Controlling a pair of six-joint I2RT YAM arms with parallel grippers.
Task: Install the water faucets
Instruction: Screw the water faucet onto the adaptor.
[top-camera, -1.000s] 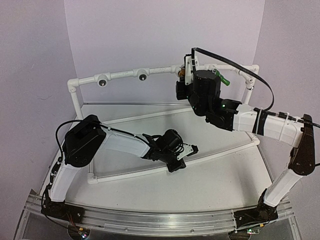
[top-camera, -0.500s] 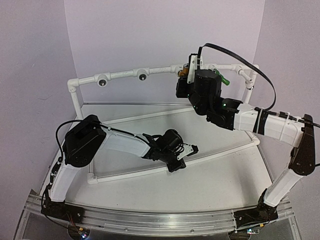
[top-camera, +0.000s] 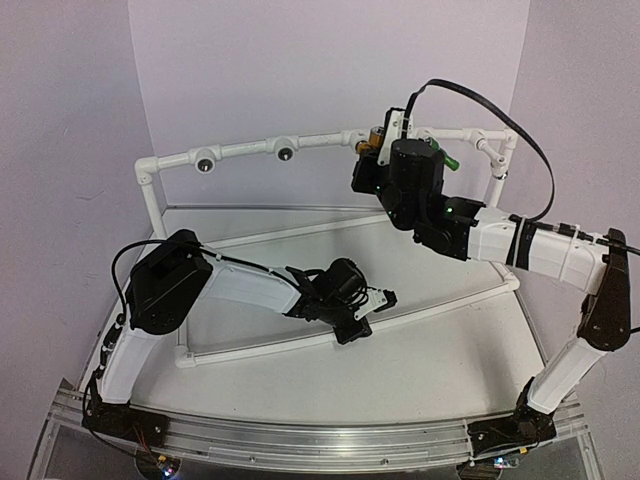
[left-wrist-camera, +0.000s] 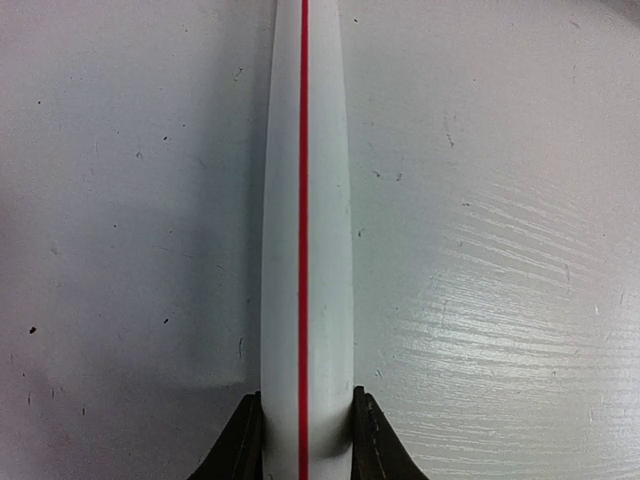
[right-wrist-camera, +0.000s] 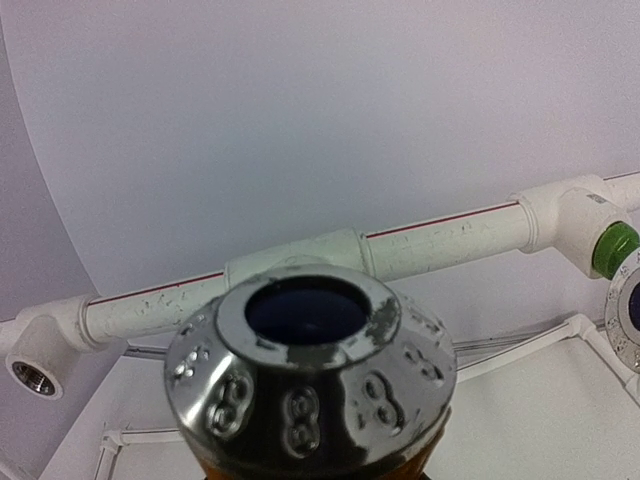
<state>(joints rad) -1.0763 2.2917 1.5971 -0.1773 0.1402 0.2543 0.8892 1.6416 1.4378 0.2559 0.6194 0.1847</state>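
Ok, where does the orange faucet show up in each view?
Top external: orange faucet upper centre-right, held in the right pincer by the top rail of the white pipe frame.
Left wrist: not in it; the left pincer grips a pipe of that frame.
Right wrist: bottom centre, silvery end toward the camera.
Shared landmark: the red-striped white pipe frame.

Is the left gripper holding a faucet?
No, the left gripper clasps only a white pipe with a red stripe.
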